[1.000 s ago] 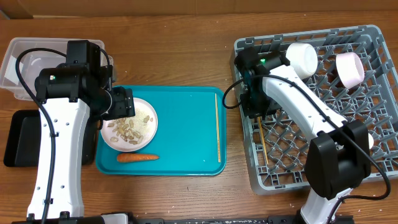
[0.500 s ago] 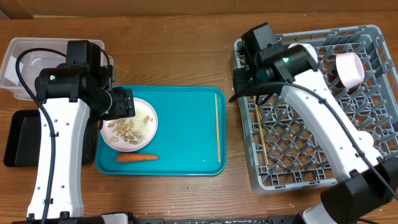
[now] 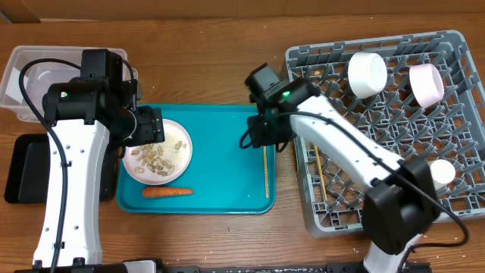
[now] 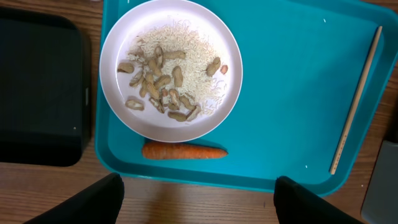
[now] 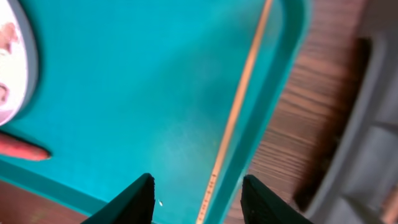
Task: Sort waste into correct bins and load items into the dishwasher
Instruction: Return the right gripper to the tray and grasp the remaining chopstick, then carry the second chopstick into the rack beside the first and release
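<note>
Over the teal tray's [image 3: 220,125] right edge, the overhead view finds the right gripper [image 3: 261,139], swung off the grey peg rack [image 3: 303,54] since a second ago. The left gripper [image 3: 144,127] has not moved from above the round white plate [image 3: 184,144]. One thin wooden chopstick [image 3: 320,178] lies on the rack's grid. A second chopstick [image 3: 266,163] lies on the tray, its long axis running away from the robot.

Left wrist: the left gripper [image 4: 199,199] has its jaws wide apart and empty. Ahead of them the smooth orange carrot [image 4: 185,151] lies crosswise, and beyond it sits the plate [image 4: 112,68] of beige shell scraps [image 4: 158,81].

Right wrist: the right gripper [image 5: 196,186] has its jaws parted and empty. The second chopstick [image 5: 239,106] runs ahead from between them, along the tray's [image 5: 124,93] rim.
</note>
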Controlling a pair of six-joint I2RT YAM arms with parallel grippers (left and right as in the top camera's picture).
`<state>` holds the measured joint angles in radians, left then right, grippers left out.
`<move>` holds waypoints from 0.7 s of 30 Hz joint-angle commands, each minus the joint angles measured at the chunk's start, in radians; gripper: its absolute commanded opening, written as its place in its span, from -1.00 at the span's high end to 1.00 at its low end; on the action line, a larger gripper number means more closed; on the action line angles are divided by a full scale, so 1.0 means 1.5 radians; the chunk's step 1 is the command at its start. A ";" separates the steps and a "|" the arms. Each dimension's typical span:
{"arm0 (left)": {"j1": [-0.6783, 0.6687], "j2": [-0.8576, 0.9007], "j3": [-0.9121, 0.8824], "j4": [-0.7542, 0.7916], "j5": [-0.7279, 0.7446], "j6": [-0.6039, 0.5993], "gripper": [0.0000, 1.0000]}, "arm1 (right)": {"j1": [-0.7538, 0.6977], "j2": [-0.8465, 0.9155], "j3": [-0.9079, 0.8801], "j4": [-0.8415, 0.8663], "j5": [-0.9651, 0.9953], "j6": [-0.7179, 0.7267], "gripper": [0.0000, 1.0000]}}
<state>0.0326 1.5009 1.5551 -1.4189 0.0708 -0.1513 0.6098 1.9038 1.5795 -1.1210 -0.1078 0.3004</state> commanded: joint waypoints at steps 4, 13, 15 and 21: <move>0.000 0.000 0.007 -0.001 0.005 -0.005 -0.58 | 0.016 0.060 -0.026 0.023 -0.004 0.056 0.04; 0.000 0.000 0.007 -0.001 0.005 -0.004 -0.58 | 0.016 0.124 -0.064 0.050 0.001 0.083 0.05; 0.000 0.000 0.007 -0.001 0.005 -0.004 -0.59 | 0.016 0.127 -0.077 0.062 0.001 0.088 0.07; 0.000 0.000 0.007 0.001 0.005 -0.005 -0.59 | 0.016 0.127 -0.108 0.083 0.001 0.097 0.35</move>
<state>0.0326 1.5009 1.5551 -1.4181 0.0708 -0.1513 0.6346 2.0842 1.4586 -1.0077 -0.1154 0.4305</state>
